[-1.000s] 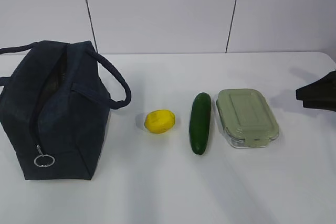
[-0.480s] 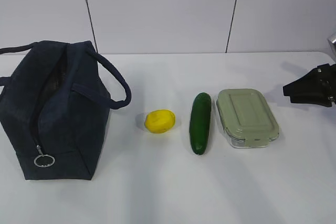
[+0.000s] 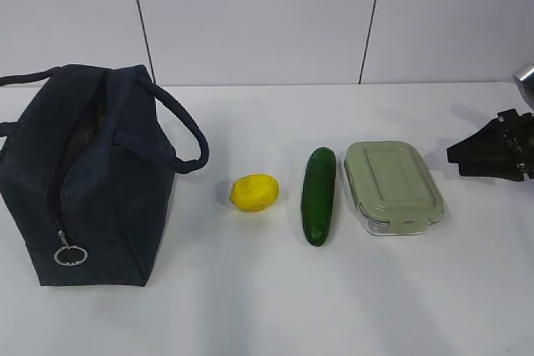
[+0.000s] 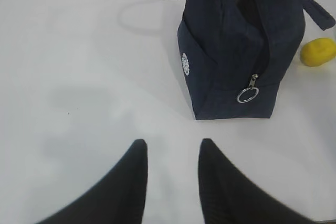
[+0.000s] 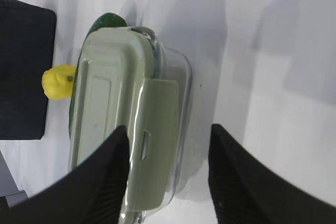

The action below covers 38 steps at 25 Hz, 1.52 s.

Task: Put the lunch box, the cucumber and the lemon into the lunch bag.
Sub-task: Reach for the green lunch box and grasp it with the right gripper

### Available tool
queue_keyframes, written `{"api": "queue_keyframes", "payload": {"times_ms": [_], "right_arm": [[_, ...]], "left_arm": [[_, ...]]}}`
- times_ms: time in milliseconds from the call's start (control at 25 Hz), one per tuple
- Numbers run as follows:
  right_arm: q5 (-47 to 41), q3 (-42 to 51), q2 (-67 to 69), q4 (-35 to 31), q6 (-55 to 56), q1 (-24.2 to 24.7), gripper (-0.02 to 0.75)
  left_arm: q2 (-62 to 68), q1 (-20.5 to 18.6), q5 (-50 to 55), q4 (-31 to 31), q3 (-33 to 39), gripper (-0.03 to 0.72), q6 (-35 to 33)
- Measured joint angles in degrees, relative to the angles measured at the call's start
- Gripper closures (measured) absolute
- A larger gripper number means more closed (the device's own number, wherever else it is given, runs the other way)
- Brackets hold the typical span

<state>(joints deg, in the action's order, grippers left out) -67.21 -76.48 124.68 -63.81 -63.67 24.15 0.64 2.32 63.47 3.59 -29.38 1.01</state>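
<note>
The navy lunch bag stands at the left, its ring pull hanging low on the near end. To its right lie the yellow lemon, the dark green cucumber and the green-lidded glass lunch box, side by side. My right gripper hovers open just right of the lunch box. In the right wrist view that gripper has one finger over the lid and one over bare table, the box's edge between them, untouched. My left gripper is open and empty over bare table, short of the bag.
The white table runs back to a pale panelled wall. One bag handle loops out toward the lemon. In the left wrist view the ring pull shows on the bag and the lemon beyond it.
My right gripper has come in from the right edge, moving left toward the lunch box. Bag, lemon, cucumber and box have not moved.
</note>
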Motion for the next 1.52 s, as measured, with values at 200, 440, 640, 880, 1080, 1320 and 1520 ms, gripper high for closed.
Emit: {"api": "queue_keyframes", "payload": {"times_ms": [200, 440, 640, 880, 1080, 1320, 1520], "right_arm": [[0.0, 0.0, 0.5, 0.5, 0.9, 0.0, 0.384], [0.0, 0.0, 0.5, 0.7, 2.5, 0.0, 0.383], [0.0, 0.0, 0.5, 0.7, 3.5, 0.0, 0.293], [0.0, 0.0, 0.5, 0.7, 3.7, -1.2, 0.264], [0.0, 0.0, 0.5, 0.9, 3.3, -3.8, 0.263], [0.0, 0.0, 0.5, 3.2, 3.3, -4.2, 0.263], [0.0, -2.1, 0.6, 4.4, 4.9, -4.3, 0.263]], "left_arm": [[0.0, 0.0, 0.0, 0.0, 0.0, 0.454, 0.0], [0.0, 0.0, 0.0, 0.0, 0.0, 0.454, 0.0], [0.0, 0.0, 0.0, 0.0, 0.0, 0.454, 0.0], [0.0, 0.0, 0.0, 0.0, 0.0, 0.454, 0.0], [0.0, 0.0, 0.0, 0.0, 0.0, 0.454, 0.0], [0.0, 0.0, 0.0, 0.0, 0.0, 0.454, 0.0], [0.0, 0.0, 0.0, 0.0, 0.0, 0.454, 0.0]]}}
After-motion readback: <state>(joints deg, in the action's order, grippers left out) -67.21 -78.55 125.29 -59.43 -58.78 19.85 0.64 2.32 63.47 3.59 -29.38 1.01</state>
